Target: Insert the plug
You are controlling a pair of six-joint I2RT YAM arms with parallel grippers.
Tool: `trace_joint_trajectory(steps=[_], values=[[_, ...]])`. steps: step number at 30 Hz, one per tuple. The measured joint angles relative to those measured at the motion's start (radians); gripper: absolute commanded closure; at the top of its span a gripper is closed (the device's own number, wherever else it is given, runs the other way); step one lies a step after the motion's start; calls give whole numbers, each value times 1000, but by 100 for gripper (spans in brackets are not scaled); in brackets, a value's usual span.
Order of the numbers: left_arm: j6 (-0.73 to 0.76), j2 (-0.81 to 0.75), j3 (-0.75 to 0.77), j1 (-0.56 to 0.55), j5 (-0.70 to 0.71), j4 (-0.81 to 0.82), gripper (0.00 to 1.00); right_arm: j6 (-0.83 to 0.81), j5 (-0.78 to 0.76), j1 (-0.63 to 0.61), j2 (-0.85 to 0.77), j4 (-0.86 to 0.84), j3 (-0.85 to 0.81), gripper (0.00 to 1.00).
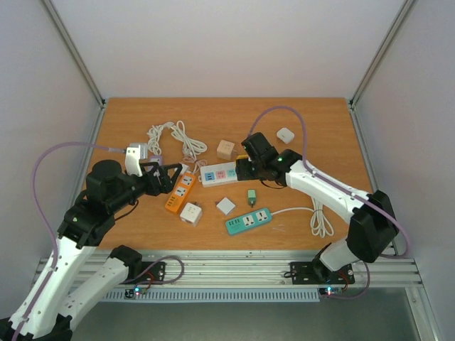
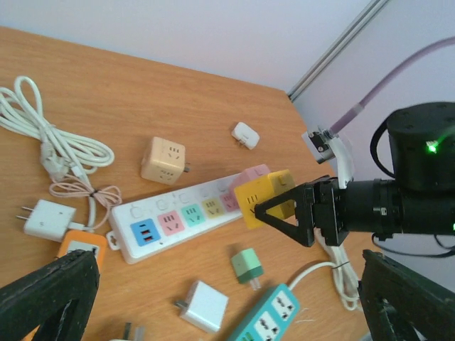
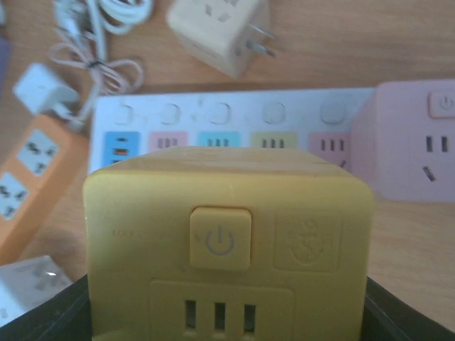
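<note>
L end effector hangs near orange strip, fingers wide apart, empty, prob keeping clear. Mid-tabletop: white strip. R end effector clamped on yellow plug cube at strip's right end beside pink cube, prob aligning prongs.

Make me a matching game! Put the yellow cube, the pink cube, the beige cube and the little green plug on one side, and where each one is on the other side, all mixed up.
1 yellow cube
2 pink cube
3 beige cube
4 little green plug

A next to the teal power strip
B at the end of the white power strip
C in the right claw
D lying by itself, prongs sticking out

Pairs: 1-C, 2-B, 3-D, 4-A.
</note>
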State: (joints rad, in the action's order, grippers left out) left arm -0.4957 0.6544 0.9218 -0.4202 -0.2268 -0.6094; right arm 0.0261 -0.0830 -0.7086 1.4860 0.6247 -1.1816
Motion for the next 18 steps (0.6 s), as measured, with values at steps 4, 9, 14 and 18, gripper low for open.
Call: trace_joint_trajectory(steps=[4,9,14,18], values=[[77,-1,-4,0,37,-14,1,-1,-6,19,76,46,-32,58],[131,-2,-29,0,80,-17,1,-2,-10,22,155,71,-65,58],[147,-14,-57,4,101,-16,1,-2,-8,34,209,87,-111,58],[153,-14,-60,7,100,-16,1,-6,-5,42,249,92,-158,58]])
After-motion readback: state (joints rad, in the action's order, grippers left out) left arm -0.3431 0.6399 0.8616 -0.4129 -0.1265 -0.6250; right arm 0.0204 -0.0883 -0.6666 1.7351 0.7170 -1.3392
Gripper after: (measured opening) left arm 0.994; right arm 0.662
